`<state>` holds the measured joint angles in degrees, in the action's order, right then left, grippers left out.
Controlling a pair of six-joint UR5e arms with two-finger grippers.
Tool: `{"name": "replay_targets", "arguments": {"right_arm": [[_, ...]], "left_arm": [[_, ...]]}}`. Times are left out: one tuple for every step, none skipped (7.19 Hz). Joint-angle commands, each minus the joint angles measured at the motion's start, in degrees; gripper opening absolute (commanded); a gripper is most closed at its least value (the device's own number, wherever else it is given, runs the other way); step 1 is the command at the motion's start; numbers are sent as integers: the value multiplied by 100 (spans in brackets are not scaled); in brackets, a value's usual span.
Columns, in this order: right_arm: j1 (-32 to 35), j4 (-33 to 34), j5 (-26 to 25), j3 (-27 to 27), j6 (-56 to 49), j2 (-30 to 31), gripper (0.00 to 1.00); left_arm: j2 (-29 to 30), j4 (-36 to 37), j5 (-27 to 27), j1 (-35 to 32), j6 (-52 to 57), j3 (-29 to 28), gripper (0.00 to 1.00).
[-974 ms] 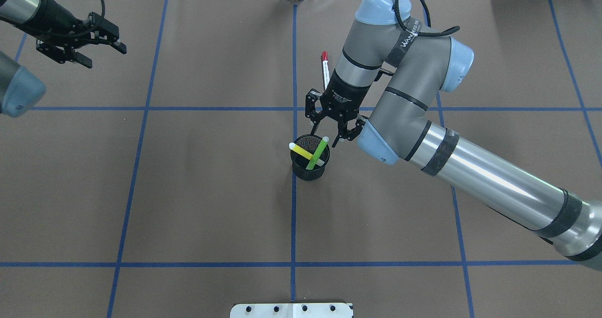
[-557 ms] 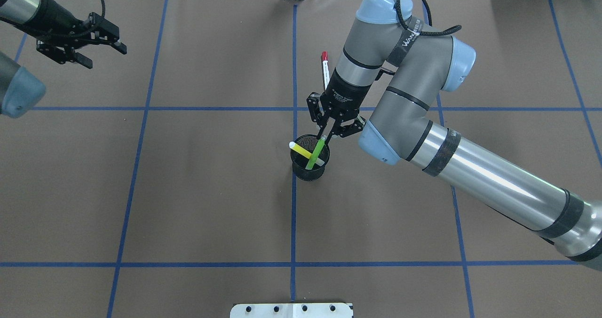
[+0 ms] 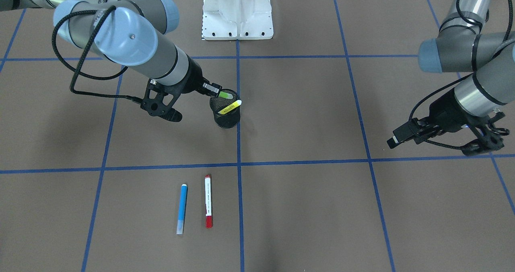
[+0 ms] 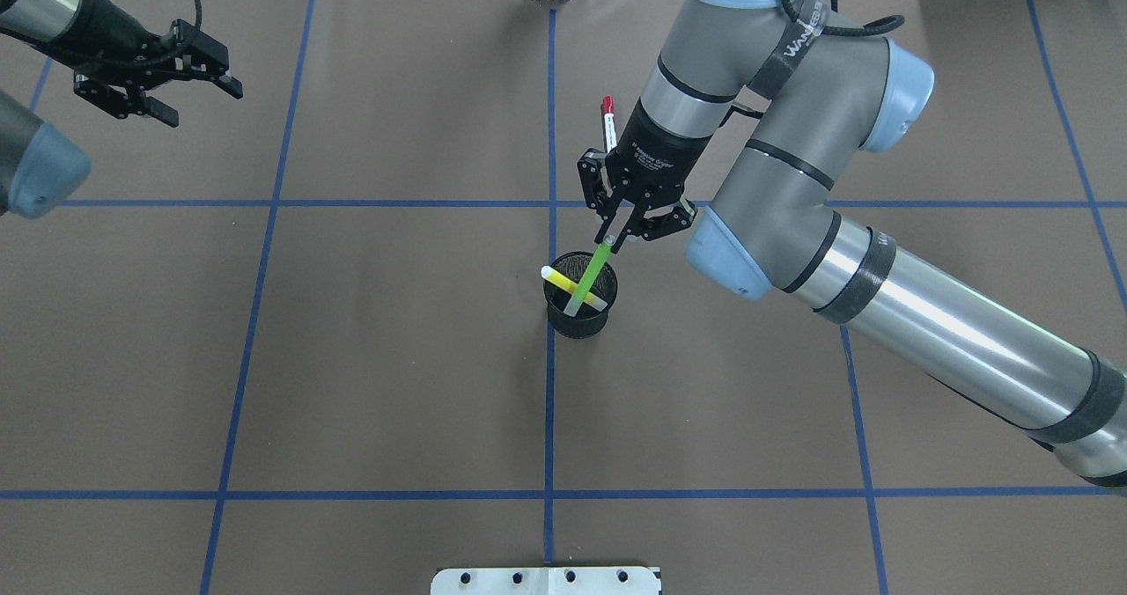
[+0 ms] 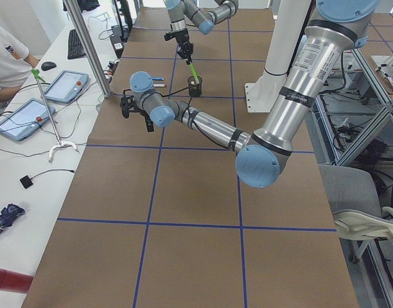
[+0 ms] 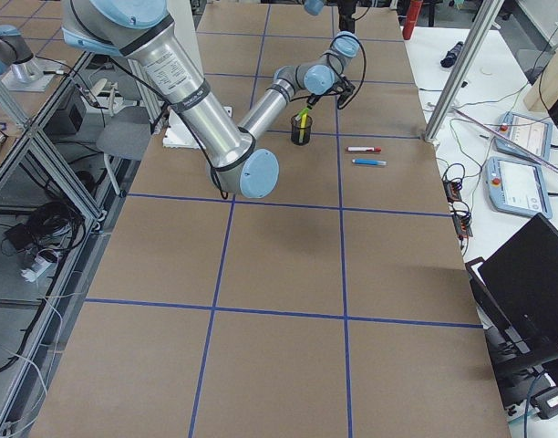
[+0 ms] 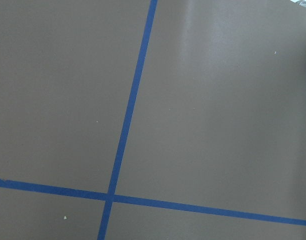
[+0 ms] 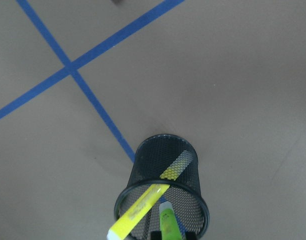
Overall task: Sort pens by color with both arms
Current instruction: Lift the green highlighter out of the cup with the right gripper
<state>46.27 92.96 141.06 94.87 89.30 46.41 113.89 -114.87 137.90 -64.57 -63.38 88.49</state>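
My right gripper (image 4: 608, 242) is shut on the top end of the light green pen (image 4: 588, 278), which slants with its lower end still inside the black mesh cup (image 4: 577, 324). The yellow pen (image 4: 566, 282) leans across the cup under it. From the front, my right gripper (image 3: 216, 91) holds the green pen (image 3: 224, 95) above the yellow pen (image 3: 230, 108). The blue pen (image 3: 182, 208) and the red-capped white pen (image 3: 208, 201) lie side by side on the table beyond the cup. My left gripper (image 4: 198, 105) hangs open and empty at the far left.
Blue tape lines divide the brown table into squares. The white metal base (image 3: 237, 12) sits at the robot's edge. In the exterior left view, tablets and a person's sleeve (image 5: 7, 58) are at a side desk.
My right gripper closed on the green pen's top and drew it up and away from the cup, so the pen now slants out longer. The left arm barely shifted.
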Motion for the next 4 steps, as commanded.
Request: {"name": "replay_targets", "arguments": {"right_arm": [[372,90,-235,627,-140,-35,0],[469,90,-611,873,-341,-44,0],[462,90,-1468,1076,-509,-105,0],[435,99,-2129,1069,-728,-175,0]], "left_arm": [[10,0,0,6,-8,1,99],[19,0,0,6,-42,2,99],[45,0,0,-3,-51,36,99],[37,0,0,-11,-51,106,99]]}}
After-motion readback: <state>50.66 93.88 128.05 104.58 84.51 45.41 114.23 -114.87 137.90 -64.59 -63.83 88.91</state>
